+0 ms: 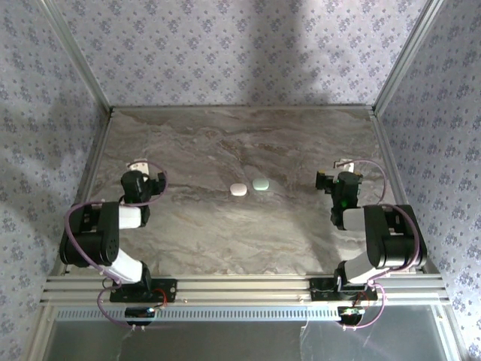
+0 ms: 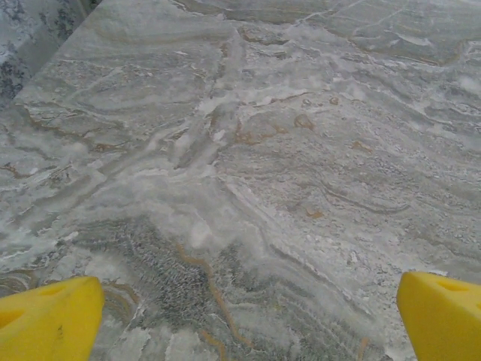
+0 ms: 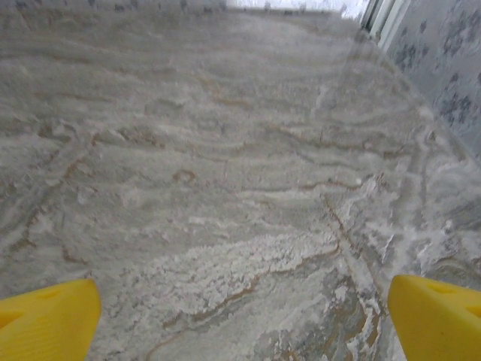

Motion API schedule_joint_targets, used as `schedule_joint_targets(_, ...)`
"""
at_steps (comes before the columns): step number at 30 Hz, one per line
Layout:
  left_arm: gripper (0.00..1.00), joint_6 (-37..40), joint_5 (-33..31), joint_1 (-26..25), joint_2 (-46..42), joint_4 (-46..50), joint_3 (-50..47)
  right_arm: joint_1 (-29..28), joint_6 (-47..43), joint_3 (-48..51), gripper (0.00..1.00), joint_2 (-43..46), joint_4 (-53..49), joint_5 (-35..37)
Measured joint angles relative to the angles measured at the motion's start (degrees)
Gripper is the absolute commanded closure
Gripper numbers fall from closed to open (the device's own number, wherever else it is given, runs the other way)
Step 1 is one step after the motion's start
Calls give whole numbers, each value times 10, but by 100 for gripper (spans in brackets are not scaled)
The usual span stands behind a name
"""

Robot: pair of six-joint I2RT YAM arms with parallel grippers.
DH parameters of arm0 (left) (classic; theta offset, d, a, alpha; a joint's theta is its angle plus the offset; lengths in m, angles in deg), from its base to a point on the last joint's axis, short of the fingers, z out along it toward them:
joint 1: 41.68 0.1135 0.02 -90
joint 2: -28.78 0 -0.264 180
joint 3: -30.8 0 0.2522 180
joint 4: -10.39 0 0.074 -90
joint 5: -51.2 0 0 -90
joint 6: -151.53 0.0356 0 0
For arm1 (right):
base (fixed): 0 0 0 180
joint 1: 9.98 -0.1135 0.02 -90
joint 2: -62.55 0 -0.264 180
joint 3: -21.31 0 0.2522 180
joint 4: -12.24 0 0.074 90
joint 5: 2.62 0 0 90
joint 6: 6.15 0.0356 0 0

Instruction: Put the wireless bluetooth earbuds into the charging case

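Note:
Two small oval cases lie side by side at the middle of the marble table: a white case [image 1: 238, 189] and a mint case [image 1: 261, 183] to its right, both looking closed. No tiny white earbuds can be made out. My left gripper [image 1: 140, 165] hovers low at the left side, well left of the cases. Its yellow fingers [image 2: 49, 320] are spread wide with bare marble between them, so the left gripper [image 2: 252, 316] is open. My right gripper [image 1: 344, 167] sits at the right side, equally far from the cases. It [image 3: 244, 316] is open too, yellow fingers [image 3: 436, 320] apart.
The marble table [image 1: 240, 241] is boxed in by patterned walls [image 1: 225, 45] on three sides, with metal posts at the back corners. An aluminium rail [image 1: 240, 289] runs along the near edge by the arm bases.

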Motion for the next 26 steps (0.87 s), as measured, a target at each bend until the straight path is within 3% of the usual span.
schedule_joint_targets(26,0,4,4,0,0,-1,0,10,0,-5,0,-4,-7,-38)
